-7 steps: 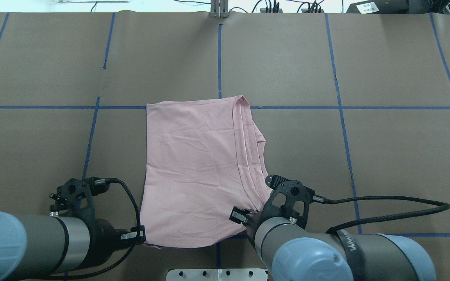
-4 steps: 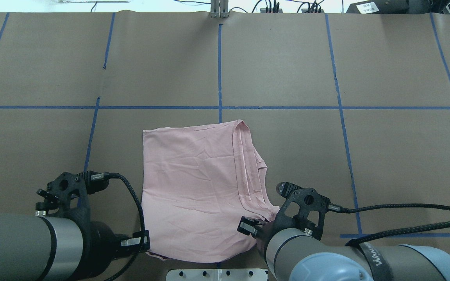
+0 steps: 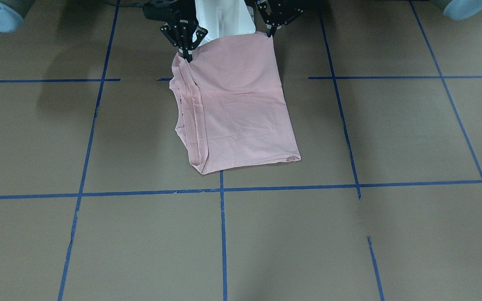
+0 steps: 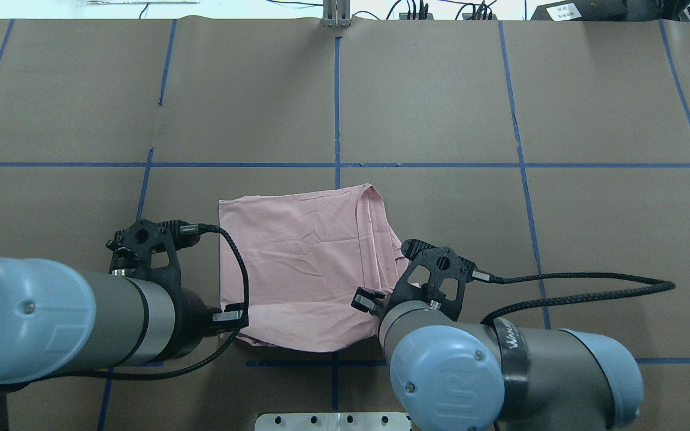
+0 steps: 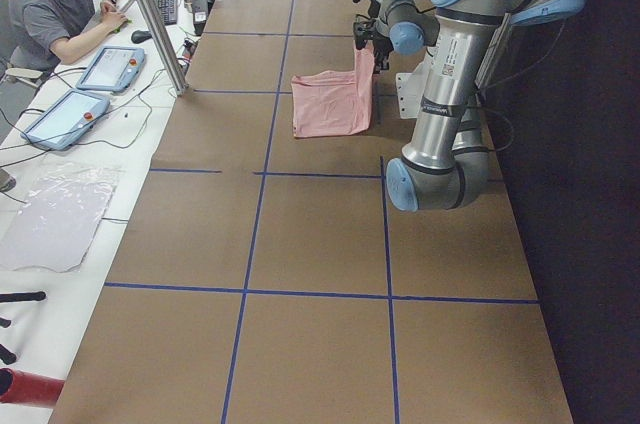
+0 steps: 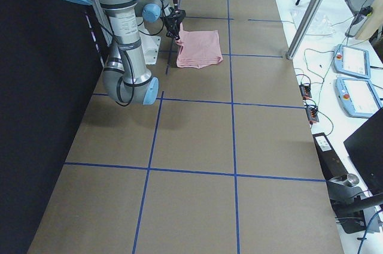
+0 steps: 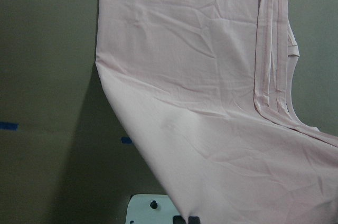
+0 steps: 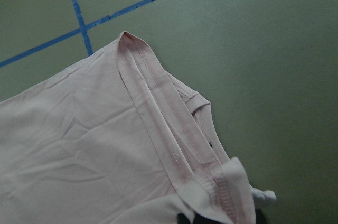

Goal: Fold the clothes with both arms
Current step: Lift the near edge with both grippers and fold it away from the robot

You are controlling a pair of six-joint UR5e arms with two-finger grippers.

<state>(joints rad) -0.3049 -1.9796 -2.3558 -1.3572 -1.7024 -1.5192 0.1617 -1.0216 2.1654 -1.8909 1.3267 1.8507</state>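
Observation:
The pale pink T-shirt [image 4: 303, 269] lies folded into a rectangle on the brown table, with its stacked hems [image 8: 153, 118] along its right side and the print hidden. Its far edge rests on the table, while the near edge hangs lifted [image 5: 362, 69]. In the front-facing view my right gripper [image 3: 187, 57] is shut on the near right corner. My left gripper [image 3: 271, 33] is shut on the near left corner. From overhead, both wrists cover the fingers. The left wrist view looks down the raised cloth [image 7: 211, 102].
The robot's white base plate [image 4: 333, 421] sits just behind the lifted edge. Blue tape lines [image 4: 337, 108] grid the brown table cover. A person sits at a desk with tablets [image 5: 60, 4] beyond the far side, next to a metal post [image 5: 155, 14].
The shirt was first dragged toward the robot. Since then both arms have risen and moved forward, lifting the near edge while the far edge stays put.

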